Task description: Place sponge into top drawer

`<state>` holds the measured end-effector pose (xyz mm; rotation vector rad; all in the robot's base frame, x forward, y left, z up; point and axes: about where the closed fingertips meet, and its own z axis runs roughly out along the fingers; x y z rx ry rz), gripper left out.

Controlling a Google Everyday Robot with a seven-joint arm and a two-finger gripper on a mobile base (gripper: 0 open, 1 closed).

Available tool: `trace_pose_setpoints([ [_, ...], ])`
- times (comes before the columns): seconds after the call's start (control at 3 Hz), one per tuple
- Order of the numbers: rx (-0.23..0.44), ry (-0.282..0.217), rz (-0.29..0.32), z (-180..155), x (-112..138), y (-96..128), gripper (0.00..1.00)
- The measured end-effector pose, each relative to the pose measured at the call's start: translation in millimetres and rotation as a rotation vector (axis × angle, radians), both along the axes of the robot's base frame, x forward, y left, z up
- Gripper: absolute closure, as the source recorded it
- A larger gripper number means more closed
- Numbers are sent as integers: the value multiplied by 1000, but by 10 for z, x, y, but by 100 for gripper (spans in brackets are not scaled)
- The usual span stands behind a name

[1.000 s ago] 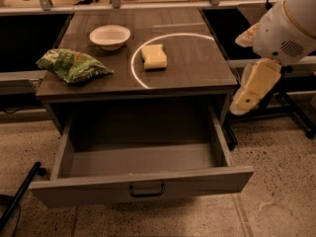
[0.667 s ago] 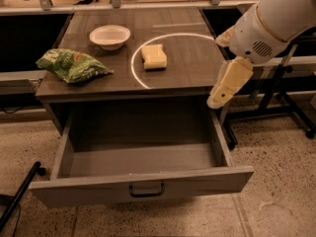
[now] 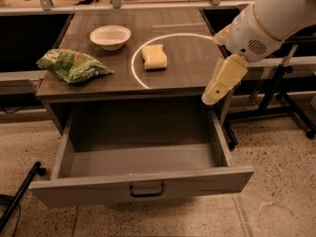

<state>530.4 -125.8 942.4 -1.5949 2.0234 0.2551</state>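
1. The pale yellow two-finger gripper hangs off the right front corner of the grey wooden table, pointing down; it is open, and it does not hold the sponge
2. The small pale yellow rectangular sponge lies on the tabletop, well apart from the gripper, up and to the view's left of it, its long axis seemingly running front to back
3. The wide grey top drawer stands pulled open below the gripper and holds nothing
4. Beyond the sponge, the white bowl looks empty
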Motion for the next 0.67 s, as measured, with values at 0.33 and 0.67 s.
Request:
trace_pose_setpoints([
  [0.33,45,-24,-10,-8,337,125,0],
  [0.67,66,-47,-30,-65,696,246,0],
])
